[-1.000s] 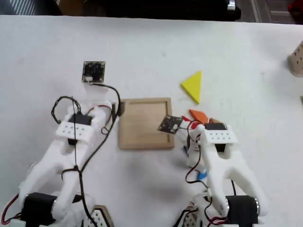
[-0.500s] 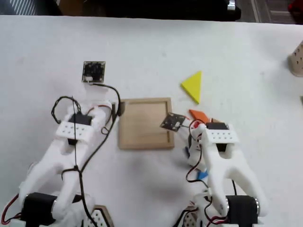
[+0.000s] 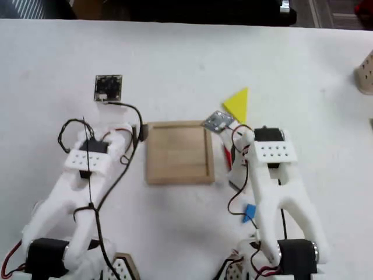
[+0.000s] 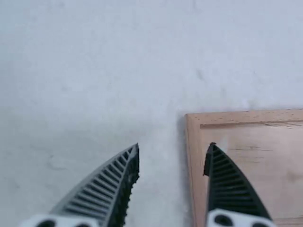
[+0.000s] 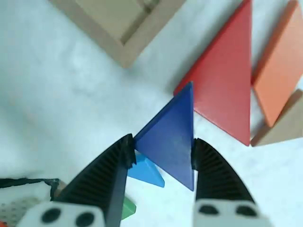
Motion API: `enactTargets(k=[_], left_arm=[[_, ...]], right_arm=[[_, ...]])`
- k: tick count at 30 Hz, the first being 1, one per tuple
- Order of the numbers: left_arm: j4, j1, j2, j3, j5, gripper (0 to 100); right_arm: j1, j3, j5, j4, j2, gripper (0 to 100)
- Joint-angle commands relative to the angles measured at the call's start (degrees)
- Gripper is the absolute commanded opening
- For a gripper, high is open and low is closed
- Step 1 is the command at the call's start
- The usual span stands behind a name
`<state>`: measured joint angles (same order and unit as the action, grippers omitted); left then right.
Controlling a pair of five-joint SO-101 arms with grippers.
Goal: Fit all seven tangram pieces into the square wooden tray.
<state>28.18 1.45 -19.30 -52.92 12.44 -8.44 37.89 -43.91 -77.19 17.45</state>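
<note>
High view: I'm seeing wooden tray sitting mid-table. Yellow triangle lying just past tray's far right corner, toward table's far edge. Light blue piece lying toward near edge.

Left wrist view: left gripper hanging partly open, gripping nothing, straddling tray's rim, one finger over table, other over tray.

Right wrist view: right gripper pinching dark blue triangle by two edges, tip overlapping red triangle. Orange piece lying just beside red triangle.
</note>
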Motion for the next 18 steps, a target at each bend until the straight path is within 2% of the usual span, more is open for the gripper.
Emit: enactTargets(k=[1, 7, 14, 18], left_arm=[[-1.2, -2.7, -0.3, 1.9, 0.2, 23], [-1.2, -5.7, 0.0, 3.0, 4.6, 23], [-1.5, -7.6, 0.0, 3.5, 4.7, 23], [-1.5, -7.6, 0.0, 3.5, 4.7, 23]], right_arm=[[-7.3, -5.0, 4.9, -0.2, 0.3, 8.4], [-19.4, -6.0, 12.8, 9.7, 0.0, 8.7], [-21.3, -6.1, 28.3, 23.6, -3.5, 8.7], [-24.2, -6.2, 28.0, 30.5, -11.2, 8.7]])
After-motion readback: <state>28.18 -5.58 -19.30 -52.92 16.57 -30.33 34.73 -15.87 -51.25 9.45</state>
